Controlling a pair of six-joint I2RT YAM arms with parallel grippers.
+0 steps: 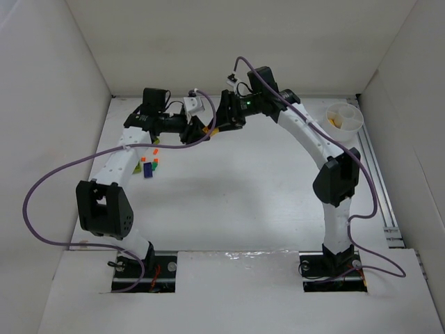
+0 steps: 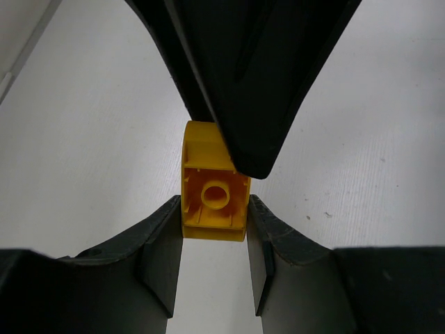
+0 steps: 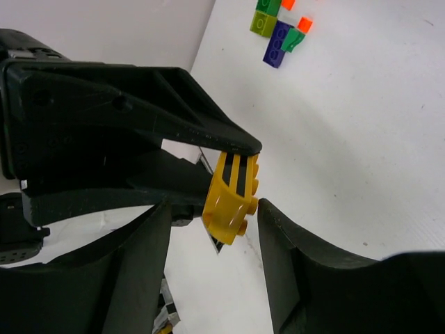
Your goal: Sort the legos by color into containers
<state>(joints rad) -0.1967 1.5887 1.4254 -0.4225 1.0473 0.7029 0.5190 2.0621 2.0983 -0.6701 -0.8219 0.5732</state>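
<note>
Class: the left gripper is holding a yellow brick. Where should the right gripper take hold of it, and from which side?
Grip the yellow brick by its free end, the part sticking out past the left gripper, probably across its studded top and hollow underside. Come in from directly opposite the left gripper, where the open right gripper sits now, because the brick's other end is clamped.
</note>
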